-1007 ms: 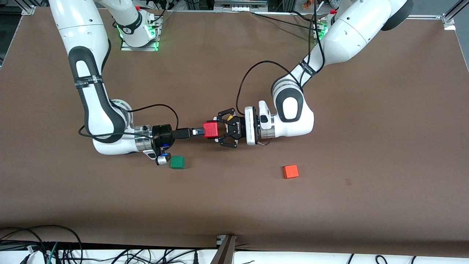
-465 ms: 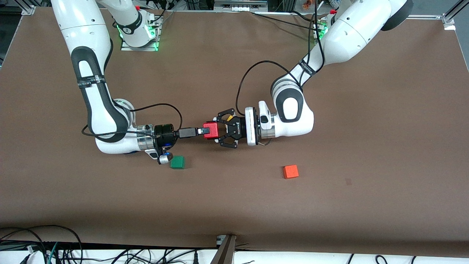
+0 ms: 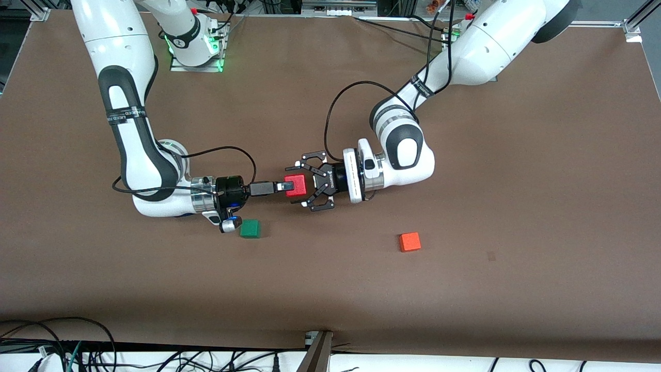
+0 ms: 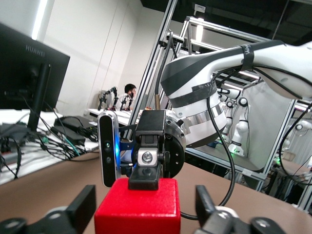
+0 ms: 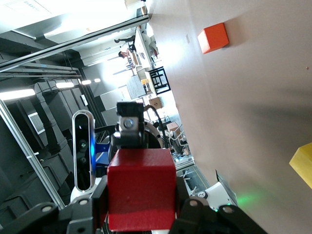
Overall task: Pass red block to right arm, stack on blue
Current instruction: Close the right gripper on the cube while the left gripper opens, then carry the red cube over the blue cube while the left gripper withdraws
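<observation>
Over mid-table, my right gripper (image 3: 283, 186) pinches the red block (image 3: 296, 185); my left gripper (image 3: 309, 182) stands spread around it, seemingly untouching; yellow cube (image 5: 303, 164) half cut off.

The left claw (image 4: 146, 214) has its two dark fingers (image 4: 80, 207) spread, each standing clear of the red block (image 4: 138, 207) between them with a gap on either side; the block sits square, its top face flat and level; the right claw (image 4: 144, 173) faces the camera head-on and clamps the block's upper edge, its black body topped by the silver and white wrist; a blue-lit camera bar (image 4: 107, 153) is mounted beside it; a black cable (image 4: 225, 146) loops down from the right arm; the brown tabletop (image 4: 44, 187) stretches below; a dark monitor (image 4: 29, 73) stands at one edge.
</observation>
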Robot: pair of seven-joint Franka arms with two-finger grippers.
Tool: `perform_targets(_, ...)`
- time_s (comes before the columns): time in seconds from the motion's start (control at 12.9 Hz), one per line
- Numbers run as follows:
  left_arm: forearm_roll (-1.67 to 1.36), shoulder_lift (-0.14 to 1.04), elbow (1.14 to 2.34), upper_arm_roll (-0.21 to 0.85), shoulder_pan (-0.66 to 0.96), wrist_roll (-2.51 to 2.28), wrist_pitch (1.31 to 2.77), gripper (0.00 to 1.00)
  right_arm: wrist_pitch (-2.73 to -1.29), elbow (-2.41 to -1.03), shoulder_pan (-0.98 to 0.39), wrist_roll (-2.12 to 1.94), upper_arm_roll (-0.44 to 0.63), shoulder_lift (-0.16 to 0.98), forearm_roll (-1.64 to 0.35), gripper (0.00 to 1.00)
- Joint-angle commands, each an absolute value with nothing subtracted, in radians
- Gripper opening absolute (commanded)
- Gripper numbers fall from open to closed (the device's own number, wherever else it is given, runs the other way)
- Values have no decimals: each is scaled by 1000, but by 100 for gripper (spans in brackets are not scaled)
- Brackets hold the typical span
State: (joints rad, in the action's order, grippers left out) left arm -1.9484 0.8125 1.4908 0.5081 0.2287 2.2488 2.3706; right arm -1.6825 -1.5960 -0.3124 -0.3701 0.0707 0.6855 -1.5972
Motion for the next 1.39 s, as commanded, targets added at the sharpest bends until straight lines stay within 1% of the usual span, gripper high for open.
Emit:
perform_targets(0.0,-1970,813,1497,505,221,2316,2358,100,-1687,-1615,-313,-387,71,666,-1611,9)
perform_targets(0.23,-1968,801,1499,503,203,2313,2362,100,-1687,-1614,-311,-387,81,663,-1600,9)
perform_targets(0.39,-1961,790,1503,500,193,2293,2364,100,-1687,-1609,-311,-387,106,658,-1550,8)
perform_targets(0.54,-1854,775,1514,502,167,2190,2362,100,-1687,-1577,-311,-384,145,654,-1461,7)
perform_targets(0.7,-1676,765,1508,502,147,2030,2362,100,-1690,-1565,-311,-383,185,638,-1360,5)
perform_targets(0.77,-1614,755,1509,502,134,1984,2362,100,-1692,-1554,-314,-383,207,628,-1298,5)
perform_targets(1.01,-1445,744,1509,502,106,1832,2358,100,-1703,-1523,-319,-383,253,597,-1027,5)
perform_targets(1.32,-1246,733,1511,500,78,1656,2329,100,-1744,-1523,-318,-379,267,551,-660,5)
